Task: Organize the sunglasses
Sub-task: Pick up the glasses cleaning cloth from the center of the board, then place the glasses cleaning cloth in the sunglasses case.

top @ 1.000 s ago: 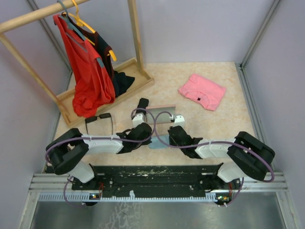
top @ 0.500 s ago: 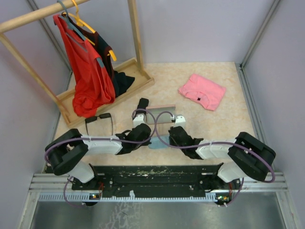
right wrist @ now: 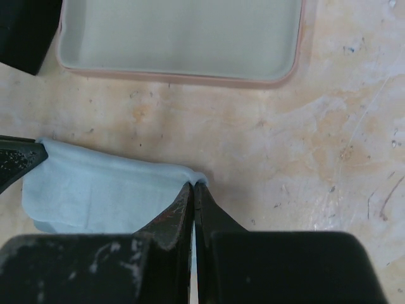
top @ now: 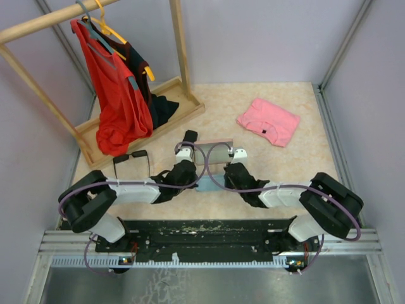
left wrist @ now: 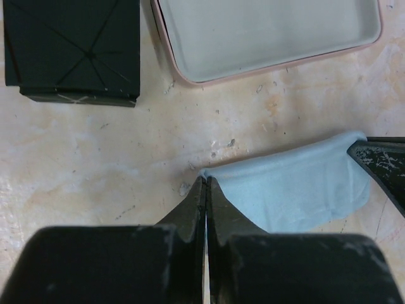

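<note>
A black-framed pair of sunglasses (top: 131, 163) lies on the table just beyond my left forearm, untouched. My left gripper (left wrist: 207, 182) is shut on the left far corner of a light blue cloth (left wrist: 297, 190). My right gripper (right wrist: 193, 185) is shut on the cloth's (right wrist: 95, 193) right far corner. In the top view the cloth (top: 207, 185) shows between the left gripper (top: 197, 179) and the right gripper (top: 219, 180). Just beyond it lies the open pink case (left wrist: 266, 31), its tray holding nothing.
A black case (left wrist: 73, 47) lies left of the pink case (top: 215, 152). A wooden clothes rack (top: 158, 104) with a red garment (top: 117, 95) stands at the back left. A folded pink garment (top: 268, 120) lies at the back right.
My left gripper has shut on the cloth's corner. Both wrists have shifted a little away from the bases, toward the pink case.
</note>
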`<action>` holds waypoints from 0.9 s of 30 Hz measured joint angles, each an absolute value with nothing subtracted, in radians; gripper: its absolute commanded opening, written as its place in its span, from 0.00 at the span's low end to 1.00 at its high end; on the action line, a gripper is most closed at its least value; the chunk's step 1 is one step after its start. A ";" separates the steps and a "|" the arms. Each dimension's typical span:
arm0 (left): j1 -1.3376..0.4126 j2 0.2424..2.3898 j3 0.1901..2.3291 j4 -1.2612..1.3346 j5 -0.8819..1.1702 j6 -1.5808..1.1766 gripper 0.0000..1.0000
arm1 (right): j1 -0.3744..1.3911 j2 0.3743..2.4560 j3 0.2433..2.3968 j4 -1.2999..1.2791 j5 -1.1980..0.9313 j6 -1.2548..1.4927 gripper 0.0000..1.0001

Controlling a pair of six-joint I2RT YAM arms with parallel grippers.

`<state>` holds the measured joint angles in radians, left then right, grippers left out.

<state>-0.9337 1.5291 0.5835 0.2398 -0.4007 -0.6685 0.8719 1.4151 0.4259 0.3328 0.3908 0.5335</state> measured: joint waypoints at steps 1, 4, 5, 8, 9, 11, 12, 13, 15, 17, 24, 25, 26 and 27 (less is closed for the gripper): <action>-0.929 1.529 0.584 0.248 -0.400 -0.655 0.00 | 0.867 1.415 0.432 0.337 0.390 0.529 0.00; -0.918 1.529 0.589 0.262 -0.400 -0.630 0.00 | 0.854 1.415 0.451 0.352 0.390 0.512 0.00; -0.913 1.529 0.592 0.266 -0.400 -0.624 0.00 | 0.848 1.415 0.460 0.353 0.389 0.505 0.00; -0.900 1.530 0.607 0.276 -0.398 -0.599 0.00 | 0.828 1.419 0.484 0.358 0.380 0.486 0.00; -0.895 1.532 0.615 0.282 -0.397 -0.592 0.00 | 0.821 1.422 0.493 0.358 0.375 0.479 0.00; -0.888 1.536 0.632 0.293 -0.394 -0.577 0.00 | 0.809 1.428 0.508 0.360 0.369 0.470 0.00; -0.883 1.540 0.643 0.297 -0.393 -0.569 0.00 | 0.802 1.431 0.516 0.360 0.364 0.464 0.00; -0.879 1.546 0.653 0.304 -0.393 -0.562 0.00 | 0.796 1.435 0.523 0.360 0.360 0.461 0.00; -0.873 1.560 0.677 0.315 -0.391 -0.547 0.00 | 0.780 1.441 0.535 0.360 0.345 0.453 0.00; -0.857 1.583 0.704 0.329 -0.386 -0.533 0.00 | 0.761 1.451 0.548 0.360 0.334 0.445 0.00; -0.816 1.658 0.775 0.353 -0.358 -0.494 0.00 | 0.709 1.484 0.589 0.358 0.302 0.421 0.00; -0.812 1.666 0.780 0.356 -0.354 -0.492 0.00 | 0.702 1.493 0.598 0.356 0.294 0.416 0.00; -0.808 1.674 0.787 0.359 -0.351 -0.489 0.00 | 0.693 1.502 0.609 0.358 0.286 0.411 0.00; -0.803 1.682 0.793 0.360 -0.347 -0.487 0.00 | 0.686 1.510 0.617 0.358 0.281 0.410 0.00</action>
<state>-0.8032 1.6817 0.7933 0.3603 -0.3473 -0.4870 0.6865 1.5105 0.6170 0.3584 0.2810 0.4095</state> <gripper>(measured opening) 0.007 0.006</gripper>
